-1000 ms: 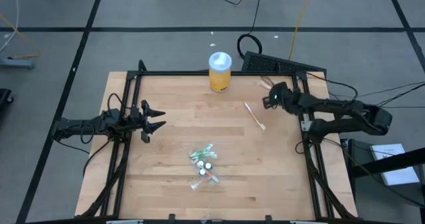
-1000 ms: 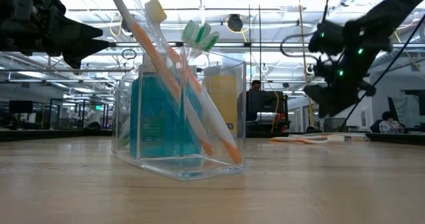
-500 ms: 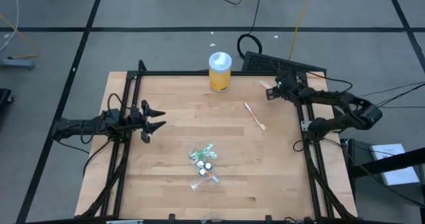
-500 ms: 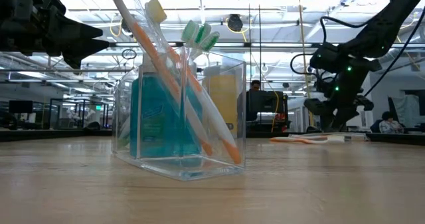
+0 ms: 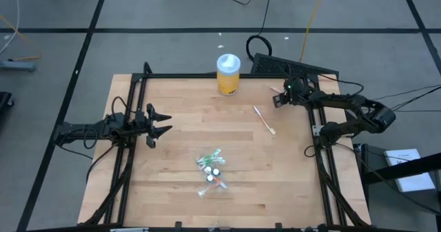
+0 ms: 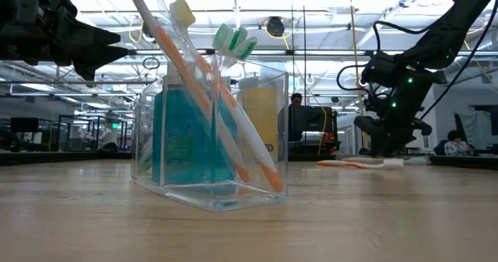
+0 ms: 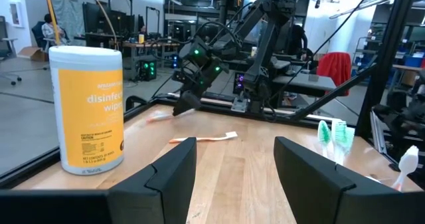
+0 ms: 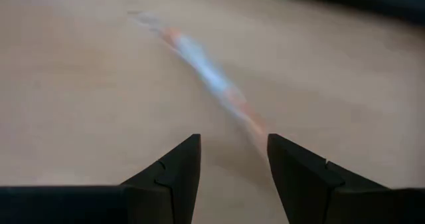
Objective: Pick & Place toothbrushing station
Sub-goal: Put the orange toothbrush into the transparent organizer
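The toothbrushing station point(image 5: 211, 170), a clear plastic box holding several toothbrushes and blue bottles, stands on its base on the table's near middle and fills the low view point(image 6: 210, 130). My right gripper point(image 5: 278, 99) is open and slants down just above the table at the far right. An orange-and-white toothbrush point(image 8: 209, 74) lies on the wood ahead of its fingers. At the table's left edge my left gripper point(image 5: 162, 122) is level and open, with nothing between its fingers point(image 7: 236, 164).
A yellow wipes jar point(image 5: 228, 74) with a white lid stands at the far edge. A second loose toothbrush point(image 5: 264, 120) lies right of centre. Black frame rails point(image 5: 319, 142) run along the table's sides.
My right arm has swung toward the table's far edge. Its gripper has sunk toward the table, tipping further down over the toothbrush at the far right. Most of this happened in the first half second. The gap between its fingers looks the same.
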Action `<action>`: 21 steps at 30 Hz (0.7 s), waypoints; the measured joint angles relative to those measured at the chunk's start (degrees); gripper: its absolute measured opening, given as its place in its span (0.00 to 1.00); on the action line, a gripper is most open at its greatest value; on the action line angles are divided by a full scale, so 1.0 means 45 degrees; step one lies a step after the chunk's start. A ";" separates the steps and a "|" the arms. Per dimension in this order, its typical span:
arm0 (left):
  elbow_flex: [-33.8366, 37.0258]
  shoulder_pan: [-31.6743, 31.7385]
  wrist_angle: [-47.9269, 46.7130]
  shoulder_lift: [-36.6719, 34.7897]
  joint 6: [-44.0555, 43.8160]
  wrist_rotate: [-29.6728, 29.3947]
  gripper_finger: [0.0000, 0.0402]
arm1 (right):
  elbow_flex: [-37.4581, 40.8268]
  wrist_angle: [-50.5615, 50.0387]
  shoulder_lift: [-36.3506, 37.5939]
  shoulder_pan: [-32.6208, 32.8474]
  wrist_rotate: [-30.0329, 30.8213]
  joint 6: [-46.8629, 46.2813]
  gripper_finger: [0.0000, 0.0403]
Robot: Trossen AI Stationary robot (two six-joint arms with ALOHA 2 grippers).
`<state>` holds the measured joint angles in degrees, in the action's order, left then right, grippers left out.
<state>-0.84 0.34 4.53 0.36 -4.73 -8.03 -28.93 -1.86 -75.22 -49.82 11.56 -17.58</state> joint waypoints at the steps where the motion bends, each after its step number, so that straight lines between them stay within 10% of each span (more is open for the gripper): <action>1: 0.0000 0.0000 0.0001 0.0000 -0.0002 0.0000 0.52 | 0.0000 0.0049 -0.0007 -0.0040 -0.0756 -0.0138 0.42; 5: 0.0000 0.0005 -0.0004 0.0000 0.0000 0.0000 0.52 | 0.0000 0.0581 -0.0005 0.0179 -0.3566 -0.0189 0.42; 14: 0.0000 0.0000 -0.0004 0.0000 0.0000 0.0000 0.52 | -0.0007 0.2647 -0.0005 0.0489 -0.0384 -0.0234 0.42; 21: 0.0000 0.0002 0.0001 0.0000 0.0000 0.0000 0.52 | -0.0015 0.2884 -0.0891 0.0527 -0.0958 -0.0167 0.42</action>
<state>-0.84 0.35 4.54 0.36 -4.73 -8.03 -28.99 11.11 -79.23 -47.45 7.24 -18.33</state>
